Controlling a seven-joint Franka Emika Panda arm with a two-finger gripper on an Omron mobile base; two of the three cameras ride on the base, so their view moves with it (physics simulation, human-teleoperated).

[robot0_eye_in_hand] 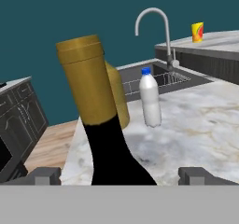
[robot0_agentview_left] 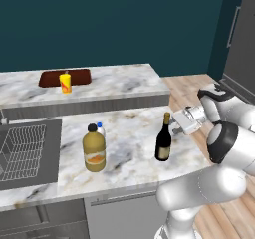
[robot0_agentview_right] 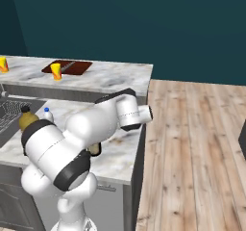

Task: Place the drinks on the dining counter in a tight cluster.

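Hand view: wine bottle (robot0_eye_in_hand: 105, 139) between spread, untouching fingertips (robot0_eye_in_hand: 44, 175) of gripper (robot0_eye_in_hand: 122, 176), near worktop (robot0_agentview_left: 129, 133) edge.

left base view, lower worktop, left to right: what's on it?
Steel sink with wire rack → squat amber-yellow bottle with black cap and orange label → tall dark wine bottle with tan foil top → pincer, right beside the wine bottle's neck.

Dark teal wall (robot0_agentview_left: 99, 19) — light wood plank floor (robot0_agentview_right: 192, 143) — dark cabinets (robot0_agentview_left: 244, 39) at right
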